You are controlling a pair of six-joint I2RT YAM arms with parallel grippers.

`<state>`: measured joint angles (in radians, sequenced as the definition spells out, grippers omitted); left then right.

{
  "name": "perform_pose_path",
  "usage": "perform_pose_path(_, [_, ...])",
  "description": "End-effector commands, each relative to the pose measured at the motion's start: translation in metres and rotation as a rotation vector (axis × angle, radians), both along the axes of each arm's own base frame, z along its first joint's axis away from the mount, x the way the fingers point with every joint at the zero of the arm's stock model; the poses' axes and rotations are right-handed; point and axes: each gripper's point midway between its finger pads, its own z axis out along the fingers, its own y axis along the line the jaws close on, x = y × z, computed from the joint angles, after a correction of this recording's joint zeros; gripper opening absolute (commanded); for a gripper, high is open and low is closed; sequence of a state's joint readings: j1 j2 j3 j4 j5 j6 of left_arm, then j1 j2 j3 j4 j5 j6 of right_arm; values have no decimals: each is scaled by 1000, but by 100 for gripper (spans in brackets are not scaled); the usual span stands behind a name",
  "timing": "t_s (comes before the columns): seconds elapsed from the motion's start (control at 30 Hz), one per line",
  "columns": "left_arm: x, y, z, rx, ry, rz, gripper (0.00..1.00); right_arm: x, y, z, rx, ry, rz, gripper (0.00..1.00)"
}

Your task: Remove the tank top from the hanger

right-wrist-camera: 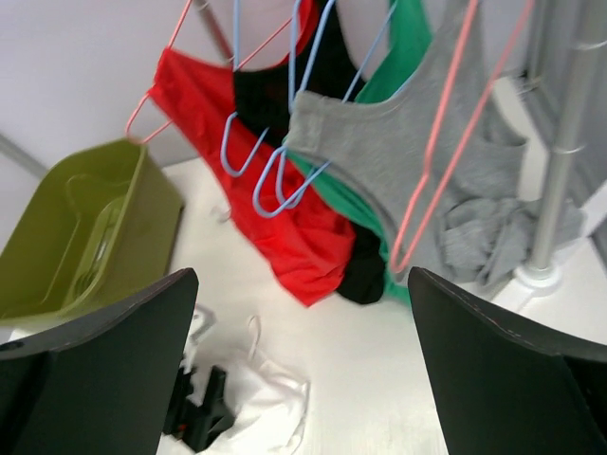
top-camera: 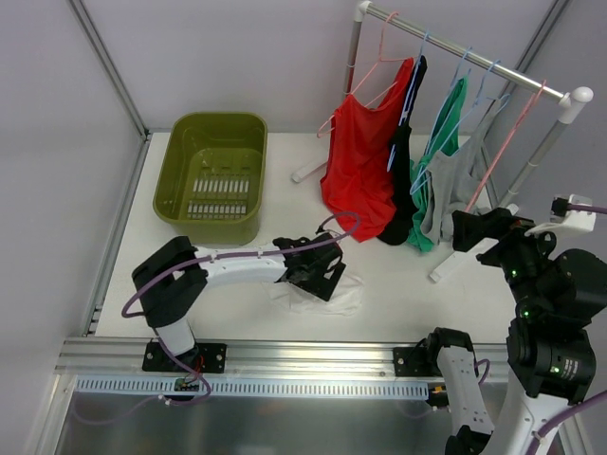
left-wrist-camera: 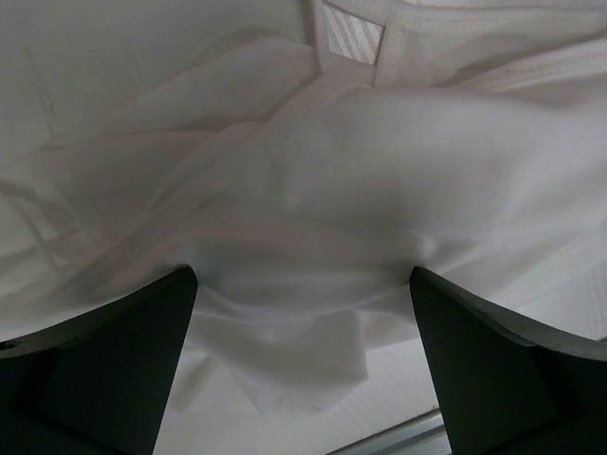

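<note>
A white tank top lies crumpled on the table, off any hanger. My left gripper is down on it, open. In the left wrist view the white cloth fills the frame and bulges between my two spread fingers. Red, black, green and grey tank tops hang on hangers from the rail. My right gripper is raised, open and empty, beside the grey top, which hangs on a blue hanger.
A green basket stands at the back left, also in the right wrist view. The rack's white post and foot stand at the right. An empty pink hanger hangs at the rail's right end.
</note>
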<state>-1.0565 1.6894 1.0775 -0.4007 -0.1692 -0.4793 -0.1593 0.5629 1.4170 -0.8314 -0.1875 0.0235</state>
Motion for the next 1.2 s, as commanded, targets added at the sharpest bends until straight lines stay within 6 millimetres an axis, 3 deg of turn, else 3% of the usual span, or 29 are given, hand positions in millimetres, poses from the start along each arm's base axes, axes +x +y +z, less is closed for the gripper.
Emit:
perform_pose_path(0.0, [4,-19,-7,-15,-34,43,99,4,30,7,39,-43,173,99])
perform_pose_path(0.07, [-1,-20,-23,18,-25,48,88,2,34,7,32,-54,200,100])
perform_pose_path(0.13, [-5,-19,-30,28,-12,55,54,0,38,10,22,-74,220,100])
perform_pose_path(0.17, [-8,-16,-31,34,-16,63,17,-3,40,12,18,-86,233,99])
perform_pose_path(0.2, [-8,-15,-29,28,-17,71,5,-3,41,13,15,-88,239,99])
perform_pose_path(0.23, [-8,-14,-26,21,-22,78,0,-5,42,14,11,-91,252,99])
perform_pose_path(0.33, [-4,-11,0,-18,-76,67,0,-7,45,16,5,-99,266,99])
perform_pose_path(0.37, [-1,-15,27,-72,-109,64,0,-7,45,16,3,-103,266,99])
perform_pose_path(0.43, [3,-6,56,-78,-153,57,0,-6,45,15,7,-98,267,99])
perform_pose_path(0.47, [7,-10,93,-147,-199,57,0,-5,45,16,9,-99,272,99])
perform_pose_path(0.53, [16,2,126,-149,-252,61,0,-2,47,13,14,-89,282,99])
perform_pose_path(0.57, [22,1,162,-209,-297,68,0,-3,47,13,17,-92,284,100])
perform_pose_path(0.6, [26,4,178,-226,-318,71,0,-2,47,12,16,-89,284,99])
perform_pose_path(0.63, [36,14,190,-222,-332,77,0,-3,47,13,18,-93,282,100])
perform_pose_path(0.67, [44,14,220,-284,-361,86,0,-3,47,14,17,-96,282,99])
perform_pose_path(0.73, [55,18,246,-350,-352,81,0,-2,47,14,15,-98,279,99])
perform_pose_path(0.77, [74,29,273,-391,-392,128,0,-2,47,13,13,-97,281,100])
perform_pose_path(0.83, [91,43,300,-407,-441,161,0,-2,47,14,5,-100,286,99])
perform_pose_path(0.87, [105,58,324,-415,-481,207,0,-3,48,14,3,-101,289,99])
perform_pose_path(0.97, [127,78,365,-446,-543,256,0,-5,47,14,-10,-110,291,99])
perform_pose_path(1.0, [144,97,371,-453,-554,316,0,-5,47,15,-17,-112,290,99])
perform_pose_path(1.03, [156,102,372,-467,-541,336,0,-5,46,13,-17,-108,285,99])
perform_pose_path(1.07, [160,104,386,-526,-534,322,0,-5,46,13,-21,-110,285,99])
perform_pose_path(1.1, [176,124,389,-527,-547,383,0,-5,46,13,-23,-112,284,99])
perform_pose_path(1.17, [194,139,387,-510,-553,427,0,-6,46,13,-22,-109,288,99])
